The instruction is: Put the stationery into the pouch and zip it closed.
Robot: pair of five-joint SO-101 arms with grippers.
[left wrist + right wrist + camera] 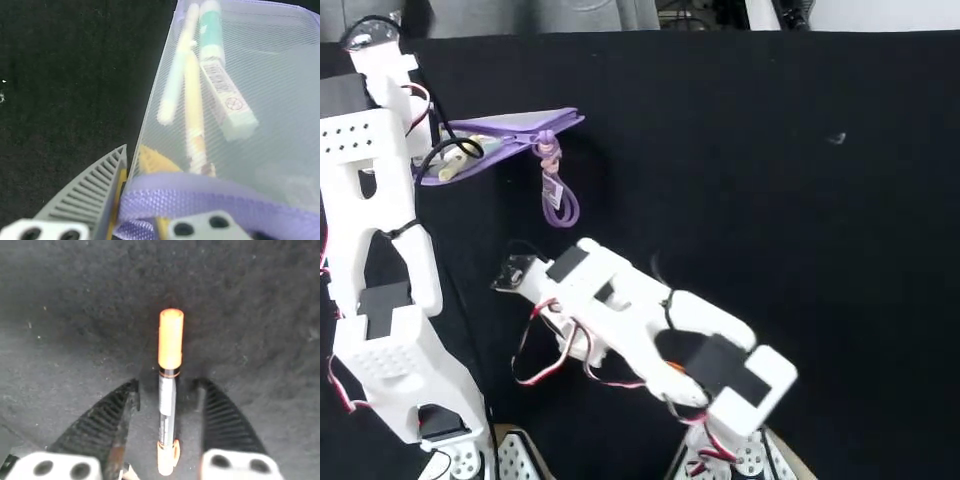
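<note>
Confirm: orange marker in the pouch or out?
Out. The orange marker lies on the table inside the open right gripper, apart from the pouch.

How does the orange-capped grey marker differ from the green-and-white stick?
The orange-capped grey marker lies bare on the black table; the green-and-white stick sits inside the purple-trimmed mesh pouch. The marker lies ungripped between the fingers of the open right gripper; the stick's pouch is pinched by the left gripper. Both are slim stationery.

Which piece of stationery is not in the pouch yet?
The orange-capped marker, lying on the black table between the right hand's open fingers. The other pieces lie inside the clear mesh pouch.
</note>
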